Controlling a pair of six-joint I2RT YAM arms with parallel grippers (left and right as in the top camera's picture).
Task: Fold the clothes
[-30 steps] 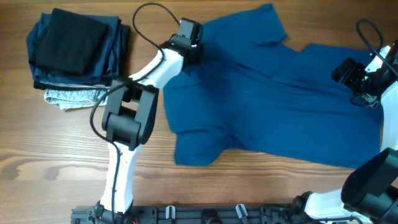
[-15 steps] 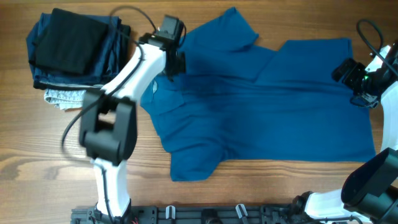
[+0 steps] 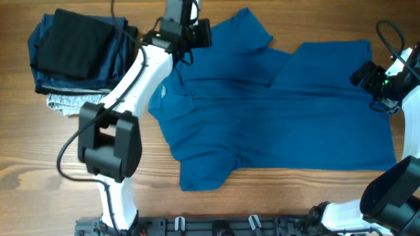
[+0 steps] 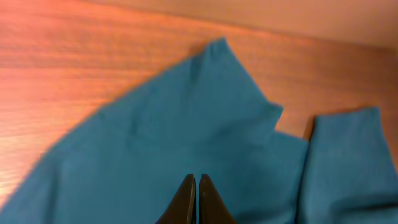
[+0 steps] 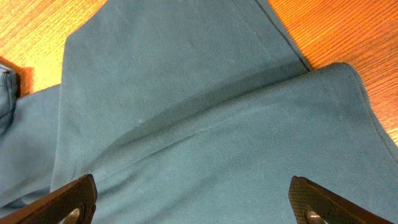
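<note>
Blue T-shirt (image 3: pixel 275 111) lies rumpled along the tabletop's (image 3: pixel 262 196) far edge; open the empty, closed left gripper (image 4: pixel 196 186) before pinching the sleeve (image 4: pixel 224 93), while the right gripper (image 5: pixel 193 202) stands spread wide.

The left arm (image 3: pixel 141 72) stretches from its base near 7 o'clock up to about 11 o'clock in the overhead view, and the left pincer (image 4: pixel 197 182) is closed tight, tips together. The right arm (image 3: pixel 394 193) bends at 3 o'clock, where the right pincer (image 3: pixel 366 76) gapes wide, facing 9 o'clock.
</note>
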